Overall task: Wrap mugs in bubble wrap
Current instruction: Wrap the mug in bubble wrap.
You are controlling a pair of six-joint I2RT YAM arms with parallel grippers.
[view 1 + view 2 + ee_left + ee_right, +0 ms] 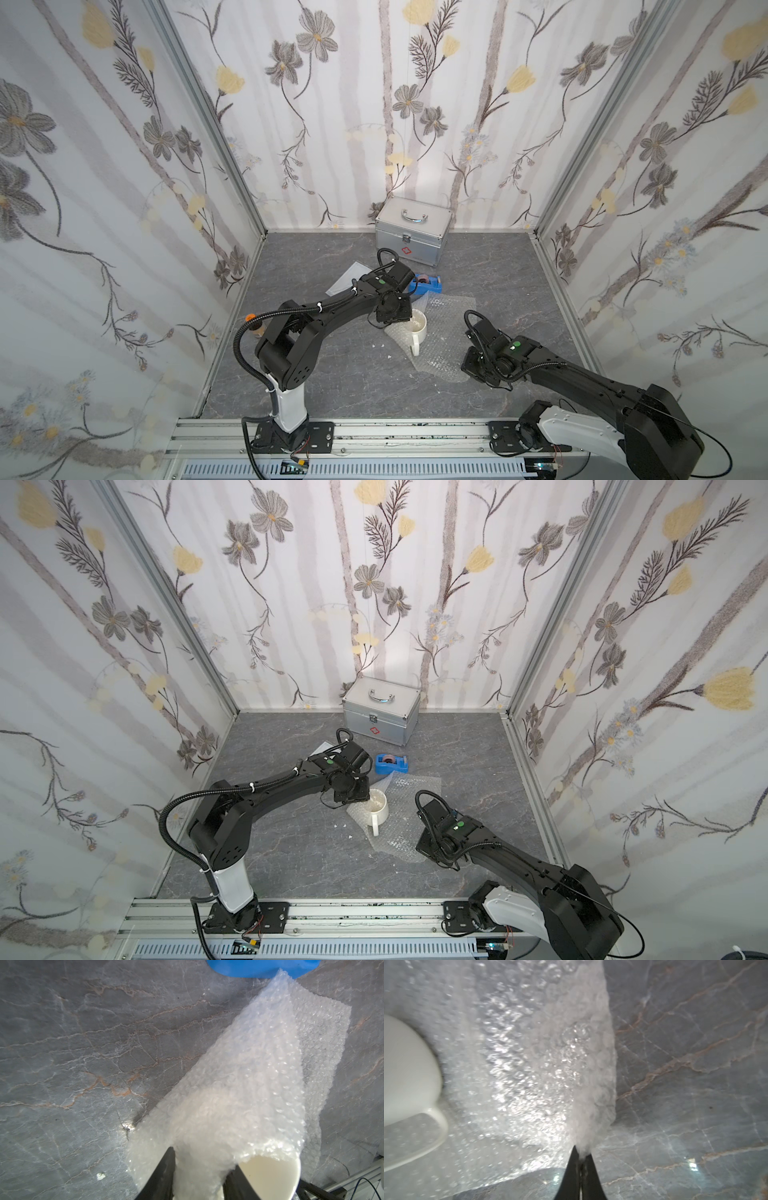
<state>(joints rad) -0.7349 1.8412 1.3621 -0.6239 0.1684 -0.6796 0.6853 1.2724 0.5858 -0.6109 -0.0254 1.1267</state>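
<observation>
Up close, the left gripper (199, 1167) is clamped over the rim of the plain cream-white glossy ceramic mug (270, 1178). A fold of the clear, shiny sheet of bubble wrap (239, 1084) is caught between its black fingers (162, 1176). One finger sits outside the mug wall and the other at the inner side of the rim. From that grip the bubble wrap rises as a flap that reaches toward the blue plastic tape dispenser (249, 968).

In both top views the left gripper (392, 313) sits at the far side of the mug (417, 328). The mug stands upright on the bubble wrap (446, 336), mouth up, with its loop handle pointing toward the arm bases.

The right gripper (581, 1156) is closed tight, pinching a bunched edge of the bubble wrap just above the grey marbled counter (685, 1084). In a top view the right gripper (478, 370) sits low at the sheet's near right edge, apart from the mug.

Farther out, the tape dispenser (390, 764) lies just beyond the sheet's far corner. A silver aluminium case with a carry handle and a red cross outline (413, 232) stands against the back wall. A flat white paper packet (349, 276) lies partly under the left arm. A small brown bottle with an orange cap (254, 324) stands beside that arm's elbow. A few white scraps (380, 345) dot the counter near the mug.
</observation>
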